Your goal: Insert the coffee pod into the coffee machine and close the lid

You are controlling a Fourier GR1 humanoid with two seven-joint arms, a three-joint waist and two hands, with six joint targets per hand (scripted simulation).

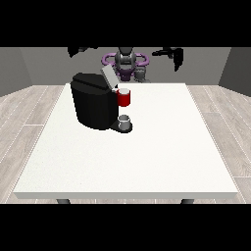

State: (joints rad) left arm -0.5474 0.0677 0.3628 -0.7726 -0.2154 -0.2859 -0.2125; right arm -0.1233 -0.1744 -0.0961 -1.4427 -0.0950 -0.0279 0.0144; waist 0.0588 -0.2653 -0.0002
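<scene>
The white table (147,162) fills the near ground, its bare front stretch running back toward the robot. On its far left part stands the black coffee machine (93,105), and at the machine's base, on the drip stand, sits a small grey cup (125,121), placed where the brew would fall. Just above it the machine's red head (124,98) juts toward the view's right, and the grey lid (108,76) tilts up and back, left open so that a pod can go in; the coffee pod itself I cannot make out, whether already seated in the head or elsewhere. Farther back the robot (125,61) stands behind the table's far edge. Both hands hang raised and well apart from the machine: the hand at the view's right (176,55) and the hand at the view's left (78,50), too small to tell how their fingers lie. I judge the lid closing not yet done.
</scene>
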